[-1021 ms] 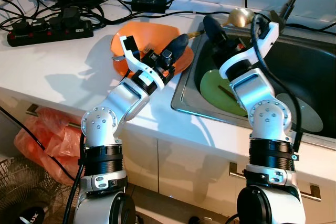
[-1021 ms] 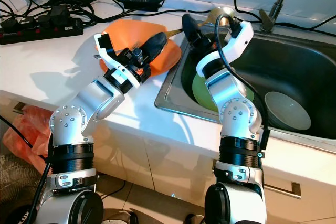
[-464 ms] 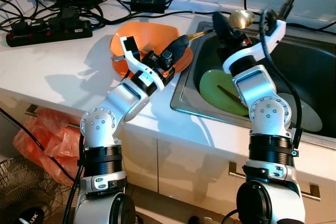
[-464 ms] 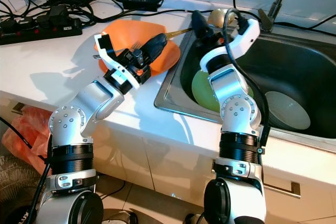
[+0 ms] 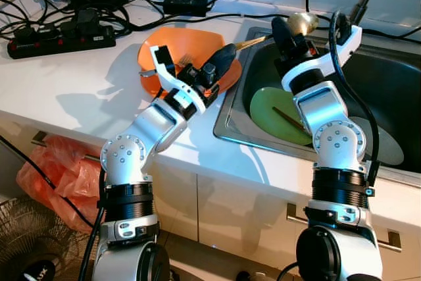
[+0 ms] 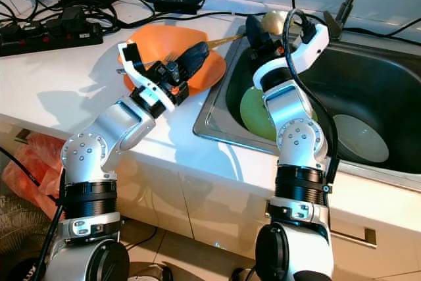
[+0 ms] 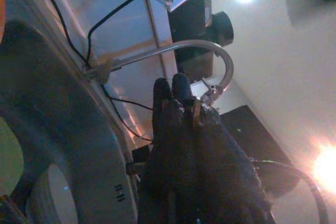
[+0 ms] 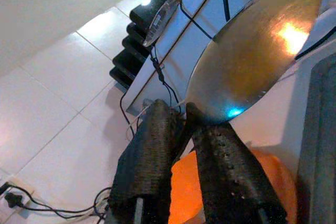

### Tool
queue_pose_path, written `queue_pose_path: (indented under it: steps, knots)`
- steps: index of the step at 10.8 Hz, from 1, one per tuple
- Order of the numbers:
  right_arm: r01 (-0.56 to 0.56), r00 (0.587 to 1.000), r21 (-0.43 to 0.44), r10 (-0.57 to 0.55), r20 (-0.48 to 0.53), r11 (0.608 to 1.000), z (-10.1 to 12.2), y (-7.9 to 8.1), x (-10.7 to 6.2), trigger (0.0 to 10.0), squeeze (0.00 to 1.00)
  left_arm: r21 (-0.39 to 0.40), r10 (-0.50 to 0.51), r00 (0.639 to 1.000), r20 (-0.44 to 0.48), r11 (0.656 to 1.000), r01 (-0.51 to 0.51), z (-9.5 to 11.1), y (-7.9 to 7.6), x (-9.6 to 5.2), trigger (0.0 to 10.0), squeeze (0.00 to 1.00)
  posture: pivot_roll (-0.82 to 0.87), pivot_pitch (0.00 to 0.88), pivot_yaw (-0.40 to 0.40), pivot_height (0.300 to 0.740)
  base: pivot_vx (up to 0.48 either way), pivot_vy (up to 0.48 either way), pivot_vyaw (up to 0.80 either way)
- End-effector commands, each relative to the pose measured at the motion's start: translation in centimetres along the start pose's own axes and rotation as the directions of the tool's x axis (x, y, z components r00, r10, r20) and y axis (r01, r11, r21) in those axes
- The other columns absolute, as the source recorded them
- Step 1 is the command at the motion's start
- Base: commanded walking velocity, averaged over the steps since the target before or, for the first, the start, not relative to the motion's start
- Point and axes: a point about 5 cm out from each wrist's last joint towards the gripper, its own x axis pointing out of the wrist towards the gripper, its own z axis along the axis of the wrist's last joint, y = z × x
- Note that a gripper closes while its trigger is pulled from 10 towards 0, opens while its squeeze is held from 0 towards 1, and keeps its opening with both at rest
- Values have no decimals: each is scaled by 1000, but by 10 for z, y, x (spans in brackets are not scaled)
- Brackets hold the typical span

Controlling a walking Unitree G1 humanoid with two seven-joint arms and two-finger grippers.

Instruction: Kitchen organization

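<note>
Brass-coloured and shiny, the spoon (image 5: 301,23) sat in my right gripper (image 8: 181,124), whose two black fingers (image 8: 149,145) were closed tight on its neck just below the bowl. I held it raised over the back left corner of the sink (image 5: 227,120), with its thin handle reaching out over the sink's rim toward the orange plate (image 5: 177,44).

My left gripper (image 5: 223,60) was held raised over that plate, at its sink-side edge. Its fingers (image 7: 173,129) were pressed together, with a small glint of metal pinched between them near the tips; I could not tell what that metal was.

The orange plate rested on the white counter (image 5: 72,90), just beside the sink. Down in the basin lay a green plate (image 5: 273,110) with a dark stick across it, and near it, toward my right, a grey dish (image 6: 358,139). A curved tap (image 7: 210,51) rose behind the sink. Black cables and a power strip (image 5: 59,34) crowded the back of the counter.
</note>
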Motion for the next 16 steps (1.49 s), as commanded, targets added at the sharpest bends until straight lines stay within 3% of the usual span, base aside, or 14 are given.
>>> queue_pose_path:
  steps: [1, 4, 5, 6, 7, 8, 9, 10, 12, 13, 14, 15, 16]
  knots:
    - [3, 1000, 8, -4, 30, 1000, 7, 2, 3, 0, 0, 17, -42, 999, -1, 999, 42, -5, -11, 4, 0, 0, 45, 99, 19, 740, 0, 0, 0]
    - [16, 999, 8, -16, 42, 1000, 9, 1, 3, 0, 0, 93, -13, 1000, -25, 996, 16, -6, -9, 4, 0, 0, 43, 99, 26, 740, 0, 0, 0]
    - [24, 998, 6, -24, 50, 1000, 11, -1, 3, 0, 0, 177, 36, 998, -43, 984, -28, -9, -4, 4, 8196, 1000, 43, 99, 26, 740, 0, 0, 0]
    - [60, 997, -22, -59, 56, 998, 12, -6, 1, 0, 0, 308, 36, 997, -71, 951, -13, -12, -12, 8, 8196, 1000, 43, 99, 24, 740, 0, 0, 0]
    - [104, 993, -70, -99, 72, 992, 14, -11, 0, 0, 0, 392, 25, 994, -104, 920, 18, -16, -20, 11, 10000, 1000, 45, 100, 24, 740, 0, 0, 0]
    - [157, 984, -124, -145, 105, 980, 20, -16, -1, 0, 0, 472, 34, 988, -150, 881, 41, -22, -22, 13, 10000, 1000, 45, 100, 25, 740, 0, 0, 0]
    - [215, 971, -175, -190, 148, 961, 29, -23, -2, 0, 0, 591, 84, 977, -194, 806, 48, -29, -16, 12, 10000, 1000, 45, 100, 25, 740, 0, 0, 0]
    - [258, 959, -204, -226, 168, 944, 37, -32, -4, 0, 0, 655, 104, 970, -222, 753, 69, -33, -14, 10, 10000, 1000, 45, 101, 28, 740, 0, 0, 0]
    - [370, 929, -410, -325, 176, 834, 50, -60, -12, 0, 0, 736, 141, 952, -273, 668, 112, -40, -11, 7, 10000, 1000, 49, 100, 31, 740, 0, 0, 0]
    - [377, 919, -593, -367, 145, 711, 50, -75, -17, 0, 0, 785, 182, 941, -287, 608, 122, -42, -4, 4, 10000, 1000, 49, 99, 33, 740, 0, 0, 0]
    - [356, 916, -696, -381, 126, 624, 49, -82, -19, 0, 0, 808, 208, 937, -281, 578, 114, -40, 0, 3, 10000, 1000, 48, 98, 34, 740, 0, 0, 0]
    - [222, 921, -825, -389, 3, 520, 36, -92, -24, 0, 0, 821, 226, 930, -288, 558, 119, -39, 6, 1, 10000, 1000, 49, 98, 34, 740, 0, 0, 0]
    - [119, 909, -890, -409, -80, 440, 25, -102, -29, 0, 0, 826, 235, 926, -296, 550, 125, -40, 8, -1, 10000, 1000, 49, 98, 34, 740, 0, 0, 0]
